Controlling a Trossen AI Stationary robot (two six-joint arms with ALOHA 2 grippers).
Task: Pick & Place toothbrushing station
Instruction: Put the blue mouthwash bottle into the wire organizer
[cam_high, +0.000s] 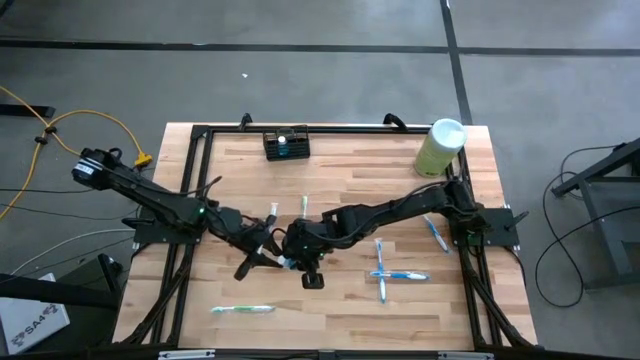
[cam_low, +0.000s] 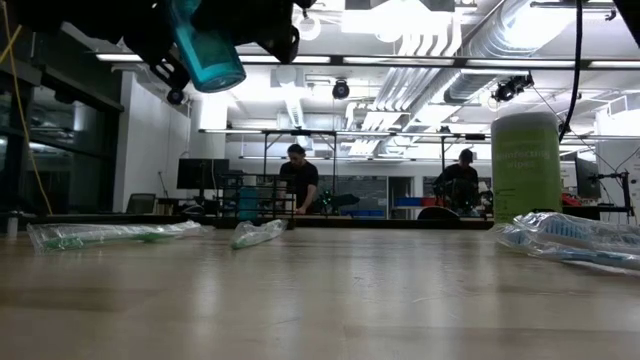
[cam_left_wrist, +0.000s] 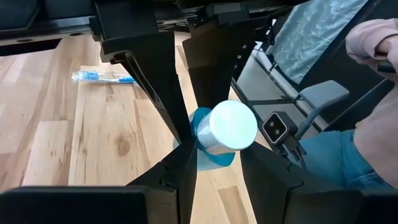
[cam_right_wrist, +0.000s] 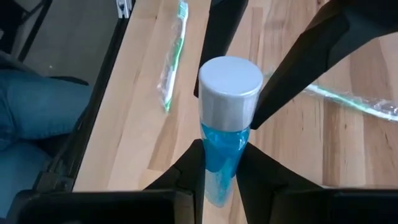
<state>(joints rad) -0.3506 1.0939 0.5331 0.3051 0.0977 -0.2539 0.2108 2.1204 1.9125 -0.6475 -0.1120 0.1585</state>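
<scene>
Both end effectors meet above the middle of the desk (cam_high: 350, 175); the left end effector (cam_left_wrist: 214, 155) and the right end effector (cam_right_wrist: 221, 168) together clamp a blue tube with a white cap (cam_right_wrist: 229, 102), held clear of the surface; the toothbrushing station (cam_high: 286, 145) stands well beyond them, near the far edge; a pale green cylinder (cam_high: 440, 148) stands far to the right end effector's side; wrapped toothbrushes (cam_high: 398, 275) lie near both.
</scene>
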